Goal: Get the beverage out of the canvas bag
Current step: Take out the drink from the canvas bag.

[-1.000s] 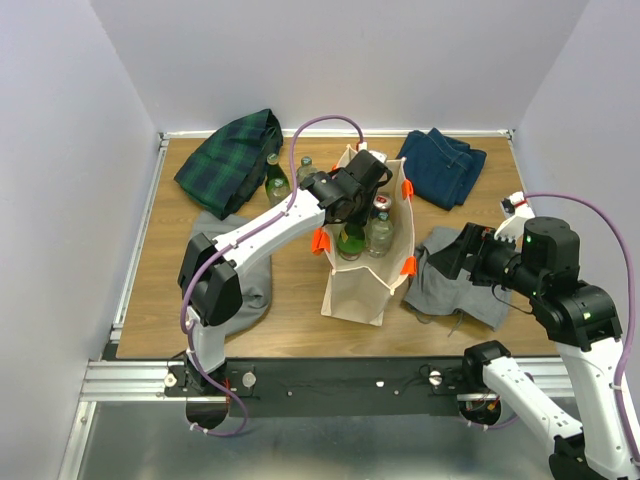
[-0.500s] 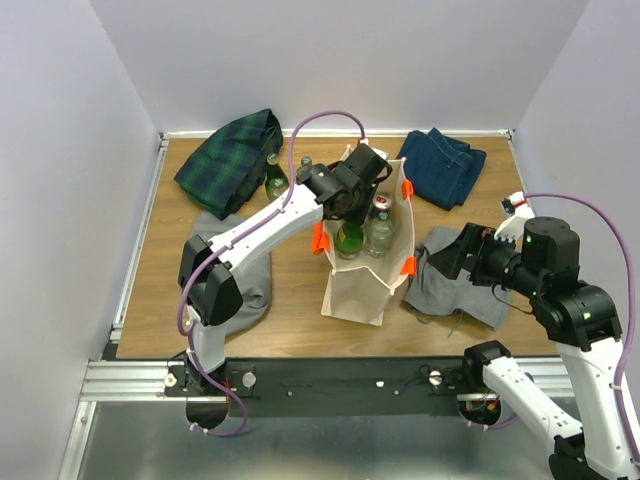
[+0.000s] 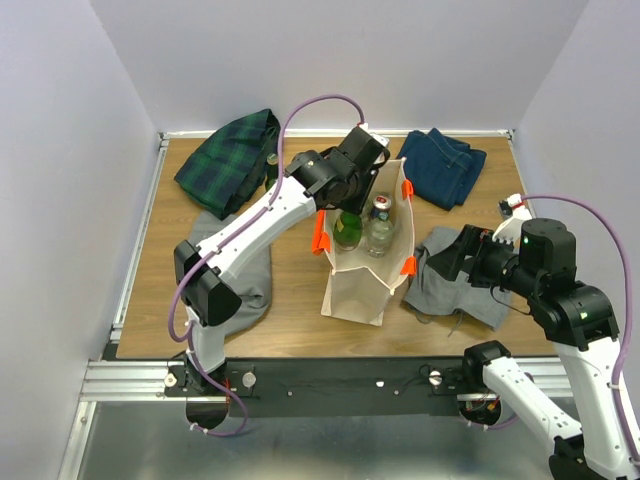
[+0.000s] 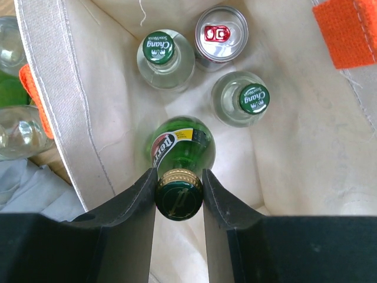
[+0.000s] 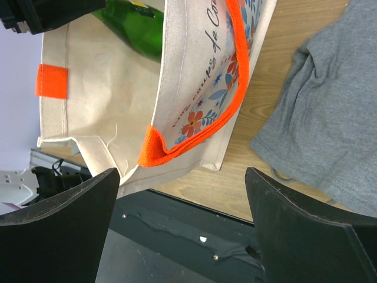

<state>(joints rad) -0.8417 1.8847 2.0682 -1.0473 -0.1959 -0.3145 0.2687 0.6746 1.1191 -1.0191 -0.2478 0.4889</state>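
The green bottle is inside the bag, and the left pincer is clamped on its neck just under the gold-ringed cap. From the right wrist view the bottle leans, with its body below the bag's rim. Whether its foot has left the bag's floor cannot be told.

Next to it in the bag stand two clear bottles with green caps and a can. The bag stands upright mid-bench. More bottles stand outside its left wall.

The right pincer hangs wide apart and empty just to the right of the bag, above a grey cloth.

As I judge it, the grasp is made and the lift is under way at most. The bottle has yet to clear the rim and be set down on the bench, and three drinks would remain inside after it.
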